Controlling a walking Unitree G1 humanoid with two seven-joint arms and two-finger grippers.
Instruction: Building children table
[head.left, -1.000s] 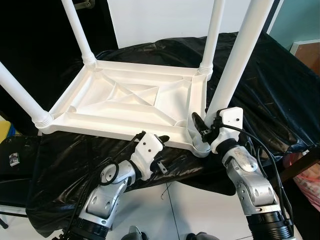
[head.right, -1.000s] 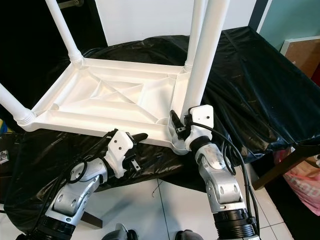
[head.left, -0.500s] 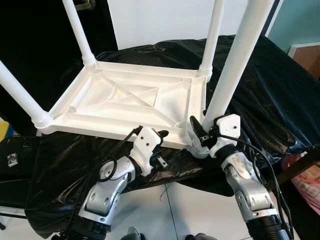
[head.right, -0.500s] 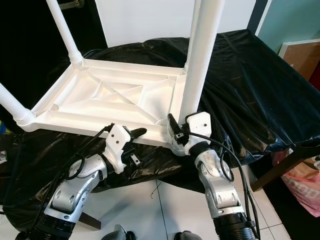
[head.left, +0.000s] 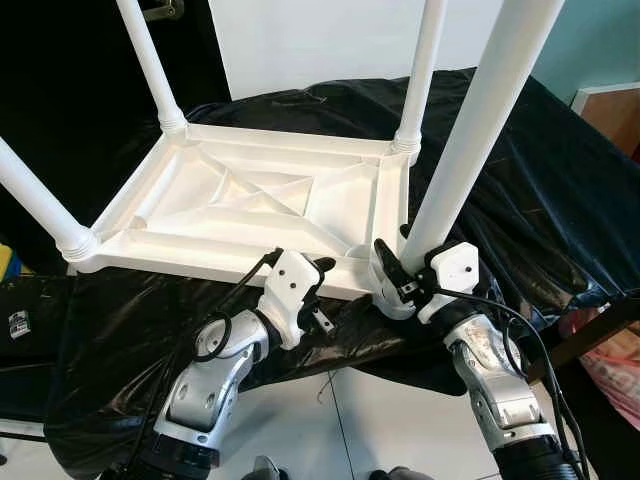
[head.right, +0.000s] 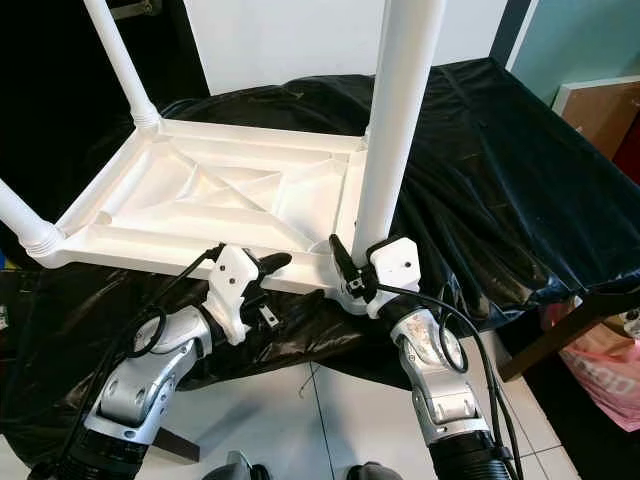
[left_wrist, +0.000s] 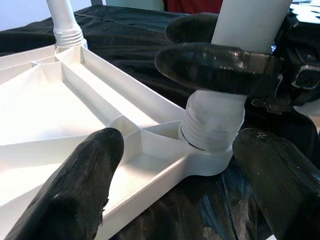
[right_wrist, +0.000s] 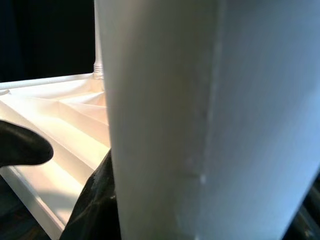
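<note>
nearest the robot, at about 5 o'clock in the head view, the right gripper (head.left: 400, 275) is wrapped round the base of the near-right leg (head.left: 470, 140), black fingers clamped on the white tube just above its threaded collar; the left wrist view shows one right finger (left_wrist: 220, 62) lying across the leg above the ribbed end where it meets the corner socket (left_wrist: 207, 160). at about 7 o'clock the left gripper (head.left: 322, 268) sits at the near edge of the tabletop (head.left: 260, 200), its fingers spread wide w/ nothing between them, one finger (left_wrist: 75, 190) over the rim and the other off the corner beside the socket, so it looks to be bracing or just waiting, can't tell if it touches the rim. the tabletop lies upside down, ribs up, on a black cloth (head.left: 520, 180) spread over the work surface, roughly centre to 10 o'clock. further back, three other legs stand up in their corners: near-left leg (head.left: 35, 200) at 9 o'clock, far-left leg (head.left: 150, 65) at 11 o'clock, far-right leg (head.left: 420, 70) at 1 o'clock, all look seated. judgement: step in hand is fitting the 4th & last leg, so the job seems nearly done. the leg leans a bit to the right, not plumb like the far ones, so next move prob calls for straightening it, then twisting it down on the thread w/ the left side holding the top from sliding on the slick cloth. risk: cross-threading if turned while tilted.
</note>
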